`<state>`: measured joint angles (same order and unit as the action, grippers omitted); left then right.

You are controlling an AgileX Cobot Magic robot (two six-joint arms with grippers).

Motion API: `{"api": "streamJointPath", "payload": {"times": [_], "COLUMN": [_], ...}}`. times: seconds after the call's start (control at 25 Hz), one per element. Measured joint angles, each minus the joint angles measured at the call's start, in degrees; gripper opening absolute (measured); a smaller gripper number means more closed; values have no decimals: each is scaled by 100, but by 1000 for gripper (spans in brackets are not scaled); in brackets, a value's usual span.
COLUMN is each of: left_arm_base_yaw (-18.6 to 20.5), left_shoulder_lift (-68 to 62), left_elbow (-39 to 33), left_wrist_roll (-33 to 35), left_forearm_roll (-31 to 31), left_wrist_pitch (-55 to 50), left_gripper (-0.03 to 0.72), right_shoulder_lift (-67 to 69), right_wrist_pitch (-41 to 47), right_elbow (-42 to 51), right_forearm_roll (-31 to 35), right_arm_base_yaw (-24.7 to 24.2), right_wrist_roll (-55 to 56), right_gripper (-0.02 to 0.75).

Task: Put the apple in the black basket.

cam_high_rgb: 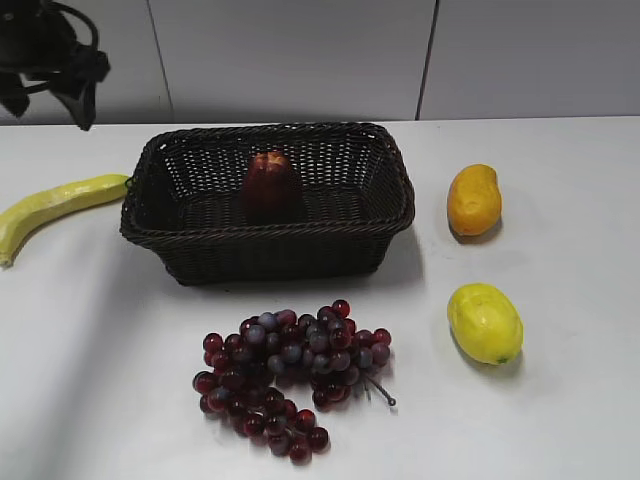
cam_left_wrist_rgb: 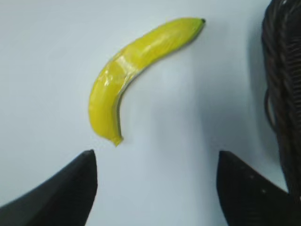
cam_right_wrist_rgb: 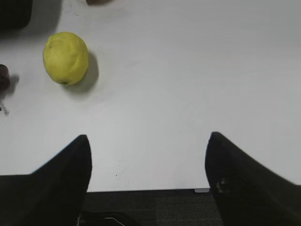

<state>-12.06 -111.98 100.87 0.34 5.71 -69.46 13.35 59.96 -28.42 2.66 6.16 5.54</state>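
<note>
White tabletop [cam_high_rgb: 560, 420] backed by a pale panelled wall fills the exterior view. At the far left, the left gripper [cam_left_wrist_rgb: 155, 181] is seen from its own wrist camera with its dark fingers [cam_left_wrist_rgb: 66, 188] spread wide and nothing between them; in the exterior view only a dark piece of that arm [cam_high_rgb: 55, 55] shows, raised at the upper left corner. Ahead of the open fingers a yellow banana [cam_left_wrist_rgb: 131, 70] lies curved on the bare surface, and to their right the woven wall of the black basket [cam_left_wrist_rgb: 284, 94] is caught at the picture's edge. In the exterior view the apple [cam_high_rgb: 271, 186] is seen standing upright inside the black basket, well apart from both grippers. A bunch of dark red grapes [cam_high_rgb: 290, 375] lies in front of the basket, and an orange-yellow mango [cam_high_rgb: 474, 200] beside it to the right. The right gripper [cam_right_wrist_rgb: 148, 176] is likewise held apart and empty near the table's front edge, with a yellow lemon [cam_right_wrist_rgb: 66, 58] ahead and to its left.

Since the apple is resting in the basket and neither gripper is clamped on anything, the placing step is judged to be done. Nothing further is called for beyond both arms being kept clear of the basket.
</note>
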Motion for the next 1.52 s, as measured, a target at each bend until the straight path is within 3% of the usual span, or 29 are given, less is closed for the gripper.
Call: {"api": "streamJointPath", "payload": {"times": [0.2, 0.56, 0.88, 1.52], "left_arm_base_yaw": [294, 276, 271, 271], "left_shoulder_lift": [819, 3035, 5232, 9585], "left_elbow": [-1068, -3733, -5474, -7159], "left_wrist_roll": [0, 0, 0, 0], "left_forearm_roll": [-50, -139, -163, -334], "left_wrist_pitch": [-12, -17, 33, 308], "left_gripper": [585, 585, 585, 584], "right_shoulder_lift": [0, 0, 0, 0], "right_wrist_pitch": [0, 0, 0, 5], "right_elbow": [0, 0, 0, 0], "right_forearm_roll": [0, 0, 0, 0], "right_arm_base_yaw": [0, 0, 0, 0], "right_wrist_roll": [0, 0, 0, 0], "right_gripper": [571, 571, 571, 571]}}
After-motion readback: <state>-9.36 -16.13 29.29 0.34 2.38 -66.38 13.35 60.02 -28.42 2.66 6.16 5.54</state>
